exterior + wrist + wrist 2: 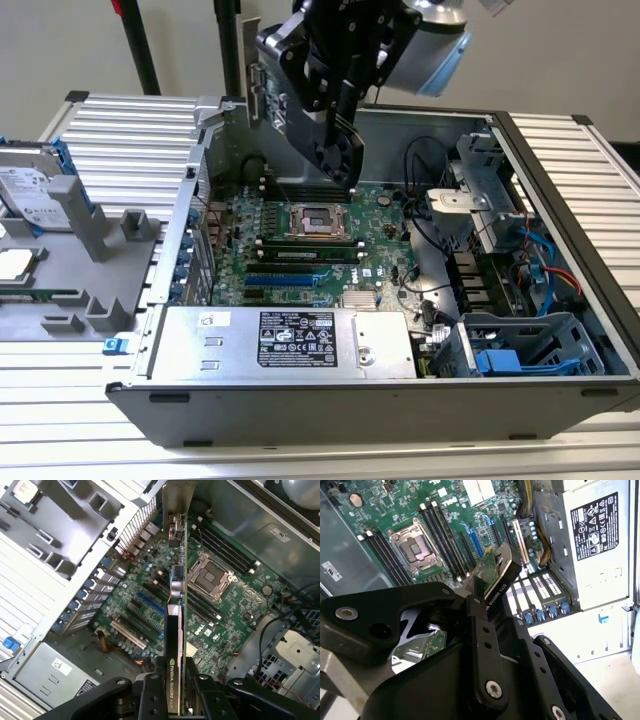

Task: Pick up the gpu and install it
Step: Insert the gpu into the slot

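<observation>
The gripper's (172,692) black fingers (150,700) sit closest to the lens in both wrist views. The jaws are clamped narrow on the black-cooler end of the gpu (176,590). From there the green card runs edge-on, out to its silver bracket. It hangs in the air over the motherboard (145,585) and is not seated in any slot.

In the first wrist view the blue expansion slot (150,602) and the black slots next to it lie open beside the card's line. A row of blue latches (92,585) stands along the case's slotted rear wall. In the second wrist view the gripper (485,600) and its dark housing cover much of the board, but the CPU socket (415,547) shows between the memory slots.

The exterior view takes in the whole open case (400,405). There the gripper (335,150) reaches down over the socket, and the gpu's (256,95) bracket rises above the case's back rim. A hard drive (30,185) sits on a grey holder (100,250) well apart, at the exterior view's left.

White lettering runs along the cooler's edge. The power supply (280,340) has a black-and-white label crowded with marks, and the hard drive has a white one.
</observation>
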### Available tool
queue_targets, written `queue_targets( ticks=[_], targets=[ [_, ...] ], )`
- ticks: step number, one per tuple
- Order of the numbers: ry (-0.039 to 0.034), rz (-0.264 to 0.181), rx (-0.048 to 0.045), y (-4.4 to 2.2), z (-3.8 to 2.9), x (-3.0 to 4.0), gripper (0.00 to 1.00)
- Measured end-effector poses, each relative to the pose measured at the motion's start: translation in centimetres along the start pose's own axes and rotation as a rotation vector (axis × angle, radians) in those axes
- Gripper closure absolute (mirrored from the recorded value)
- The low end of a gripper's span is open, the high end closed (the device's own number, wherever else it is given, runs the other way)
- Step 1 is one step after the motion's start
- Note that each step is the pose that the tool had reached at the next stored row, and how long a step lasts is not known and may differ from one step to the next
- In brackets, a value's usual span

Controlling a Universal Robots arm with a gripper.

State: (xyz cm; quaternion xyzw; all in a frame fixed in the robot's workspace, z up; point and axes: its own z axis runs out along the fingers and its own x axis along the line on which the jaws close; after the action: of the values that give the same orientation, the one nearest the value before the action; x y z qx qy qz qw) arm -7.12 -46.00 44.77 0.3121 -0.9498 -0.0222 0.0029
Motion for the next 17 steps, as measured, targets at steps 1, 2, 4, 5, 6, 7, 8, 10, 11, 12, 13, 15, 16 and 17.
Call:
queue_targets(
  ticks=[1,2,4,5,6,7,8,10,11,12,13,15,16,17],
  targets=[
    [0.0002,-0.008,-0.0001,0.00,0.00,0.00,1.00],
    [0.0006,-0.016,-0.0002,0.00,-0.01,0.00,1.00],
    [0.0013,-0.031,-0.0003,0.00,-0.03,0.00,1.00],
    [0.0016,-0.038,-0.0003,0.00,-0.04,0.00,1.00],
    [0.0020,-0.046,-0.0004,0.00,-0.04,0.00,1.00],
    [0.0024,-0.054,-0.0005,0.00,-0.05,0.00,1.00],
    [0.0027,-0.062,-0.0005,0.00,-0.06,0.00,1.00],
    [0.0034,-0.077,-0.0007,0.00,-0.08,0.00,1.00],
    [0.0037,-0.085,-0.0007,0.00,-0.08,0.00,1.00],
    [0.0041,-0.092,-0.0008,0.00,-0.09,0.00,1.00],
    [0.0044,-0.101,-0.0009,0.00,-0.10,0.00,1.00],
    [0.0051,-0.118,-0.0010,0.01,-0.11,0.00,1.00],
    [0.0055,-0.126,-0.0010,0.00,-0.11,0.00,1.00],
    [0.0059,-0.135,-0.0011,0.01,-0.12,0.00,1.00]
  ],
)
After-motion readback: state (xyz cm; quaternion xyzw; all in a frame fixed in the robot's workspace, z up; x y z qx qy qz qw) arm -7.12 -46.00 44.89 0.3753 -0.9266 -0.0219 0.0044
